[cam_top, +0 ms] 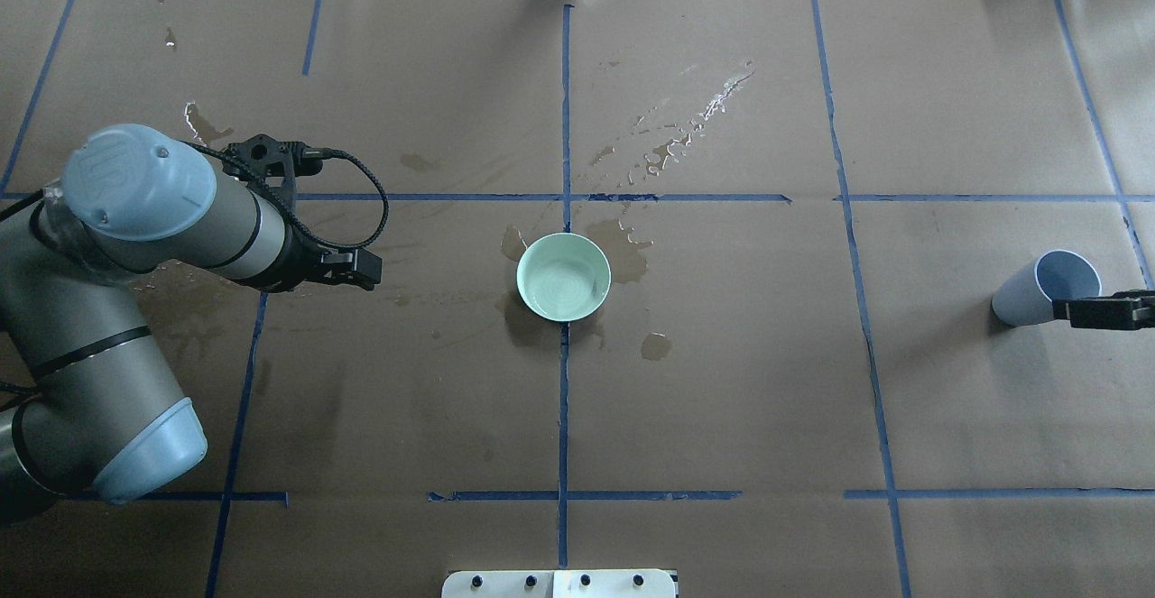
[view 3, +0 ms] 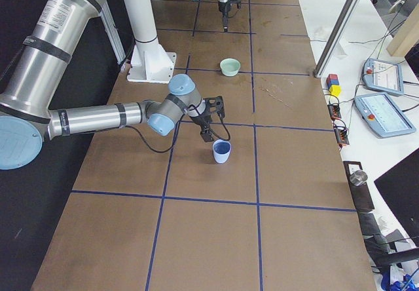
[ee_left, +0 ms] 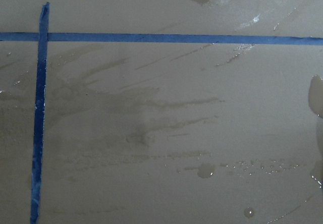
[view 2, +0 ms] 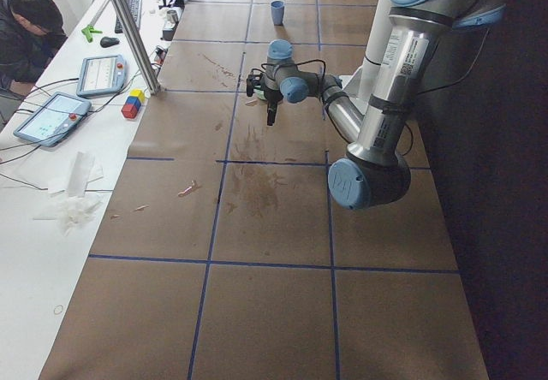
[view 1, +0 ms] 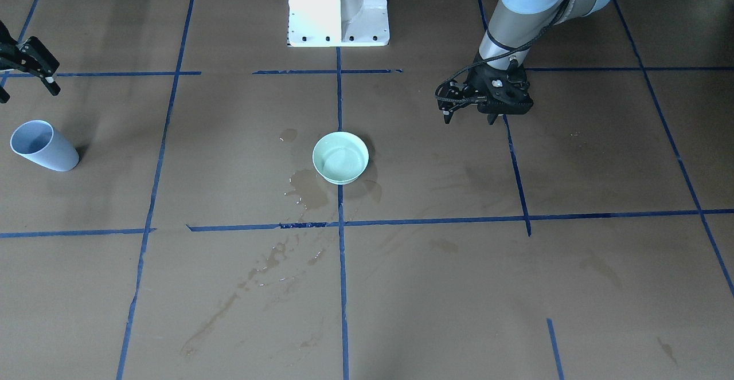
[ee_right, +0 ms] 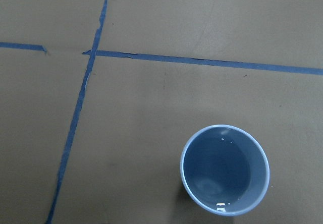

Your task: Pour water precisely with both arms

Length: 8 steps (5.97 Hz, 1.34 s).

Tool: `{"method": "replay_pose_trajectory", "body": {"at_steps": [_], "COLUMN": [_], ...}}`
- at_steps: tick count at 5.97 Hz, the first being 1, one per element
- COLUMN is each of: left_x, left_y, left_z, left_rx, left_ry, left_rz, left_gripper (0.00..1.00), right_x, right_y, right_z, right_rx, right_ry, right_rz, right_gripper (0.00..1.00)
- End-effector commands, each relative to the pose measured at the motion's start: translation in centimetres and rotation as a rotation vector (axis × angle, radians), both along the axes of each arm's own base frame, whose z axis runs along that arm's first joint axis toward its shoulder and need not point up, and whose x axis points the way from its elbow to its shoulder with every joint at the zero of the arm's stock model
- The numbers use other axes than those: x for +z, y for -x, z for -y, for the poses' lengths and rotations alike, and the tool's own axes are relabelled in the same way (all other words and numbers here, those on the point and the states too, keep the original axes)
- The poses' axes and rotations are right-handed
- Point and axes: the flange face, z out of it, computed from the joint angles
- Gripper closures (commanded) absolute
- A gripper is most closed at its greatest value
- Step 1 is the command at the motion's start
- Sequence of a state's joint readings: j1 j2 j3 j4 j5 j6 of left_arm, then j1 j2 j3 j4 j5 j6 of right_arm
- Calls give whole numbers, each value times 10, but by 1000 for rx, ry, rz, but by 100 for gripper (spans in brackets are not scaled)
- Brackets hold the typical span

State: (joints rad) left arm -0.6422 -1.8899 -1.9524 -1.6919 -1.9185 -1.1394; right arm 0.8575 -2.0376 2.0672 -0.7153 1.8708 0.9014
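Water (ee_right: 222, 176) lies in the pale blue cup (view 1: 51, 155) on the robot's right, more ripples in the green bowl (view 1: 339, 178) mid-table, and puddles (view 1: 309, 190) ring it. The right gripper (view 1: 27, 89) hangs near the cup, spread and empty. The left gripper (view 1: 469, 117) hovers apart from the bowl, also spread.

Brown-paper table (cam_top: 722, 381) gridded with blue tape (cam_top: 564, 400), green bowl (cam_top: 563, 277) well apart from left gripper (view 1: 469, 117), spilled water (cam_top: 632, 251) around bowl, blue cup (cam_top: 1038, 287) near right gripper (view 1: 28, 90)

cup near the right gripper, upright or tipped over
Upright: the cup stands on its base, mouth up, in the exterior right view; the right wrist view looks straight down into it.
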Motion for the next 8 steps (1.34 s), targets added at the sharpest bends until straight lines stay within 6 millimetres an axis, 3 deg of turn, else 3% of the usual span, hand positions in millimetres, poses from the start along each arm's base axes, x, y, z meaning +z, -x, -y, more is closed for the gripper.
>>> {"method": "replay_pose_trajectory", "body": {"at_steps": [1,3,4,6,8], "left_x": [1,1,0,0,1], "left_y": [0,0,1,1,1], "left_z": [0,0,0,0,0], "left_rx": [-1,-2,-2,-3,-3], "left_ry": [2,4,1,4,5], "left_rz": [0,0,0,-1,0], "left_gripper": [0,0,0,0,0], "right_x": [51,78,89,134,135], "right_y": [22,54,61,67,78], "right_z": [-22,-35,-40,-37,-27], "right_rx": [74,151,174,259,316], "right_ry": [-82,-123,-157,-249,-290], "right_rz": [13,-25,-44,-28,-15], "right_gripper": [0,0,0,0,0]}}
